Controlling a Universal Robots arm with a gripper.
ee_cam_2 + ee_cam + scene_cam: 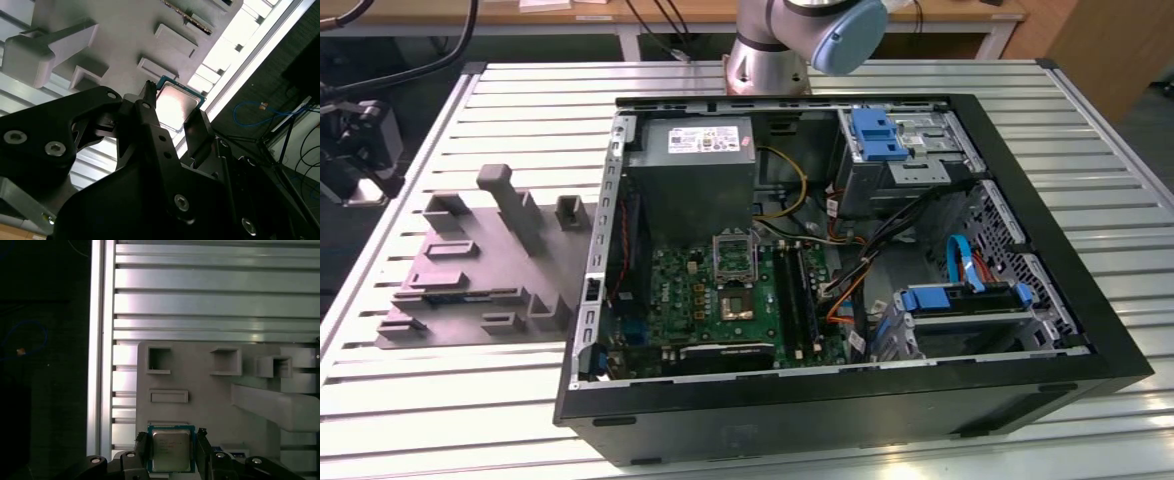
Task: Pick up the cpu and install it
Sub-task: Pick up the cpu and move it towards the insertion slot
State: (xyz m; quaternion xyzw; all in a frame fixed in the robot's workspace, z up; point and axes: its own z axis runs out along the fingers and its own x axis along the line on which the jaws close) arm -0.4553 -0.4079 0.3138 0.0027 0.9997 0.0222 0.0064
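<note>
Jaws: closed to chip width, bearing on two opposite edges of the cpu (pixel 171 454); nothing else in them.

Position: the cpu sits level between them in both wrist views, metal lid up. It appears to hang clear above the grey moulded tray (pixel 210 390), over the tray's side nearest the counter (pixel 200 305) rim.

Handling (estimate): light, rigid, thin. The smooth lid is likely slippery and the underside contacts fragile, so the teal rim edges are the place to grip, not the faces.

Writing: faint lines of print on the lid, unreadable. The white label on the power supply (pixel 700 140), in the case just beside the tray, is likewise illegible.
</note>
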